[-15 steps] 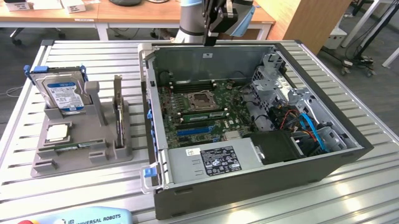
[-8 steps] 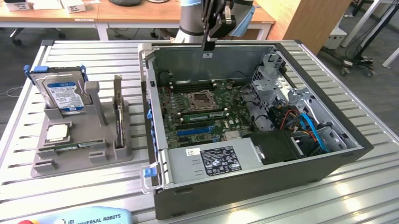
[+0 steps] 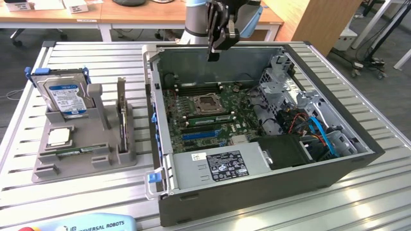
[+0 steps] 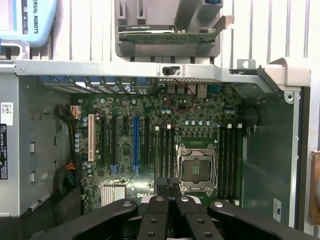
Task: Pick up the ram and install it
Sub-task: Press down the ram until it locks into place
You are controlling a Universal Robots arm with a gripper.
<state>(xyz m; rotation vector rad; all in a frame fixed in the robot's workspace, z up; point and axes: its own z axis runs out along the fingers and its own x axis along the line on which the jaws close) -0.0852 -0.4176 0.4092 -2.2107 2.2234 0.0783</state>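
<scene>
One black gripper (image 3: 213, 57) hangs with fingers (image 4: 161, 186) closed on nothing, we find, above the green motherboard (image 3: 209, 113) of the open grey computer case (image 3: 359, 147). We locate the slim green ram stick (image 3: 122, 118) well aside of the fingers, upright in the grey plastic holder (image 3: 83, 163).

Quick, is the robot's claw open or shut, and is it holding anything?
End effector: shut, holding nothing visible, hanging above the open grey computer case.
</scene>
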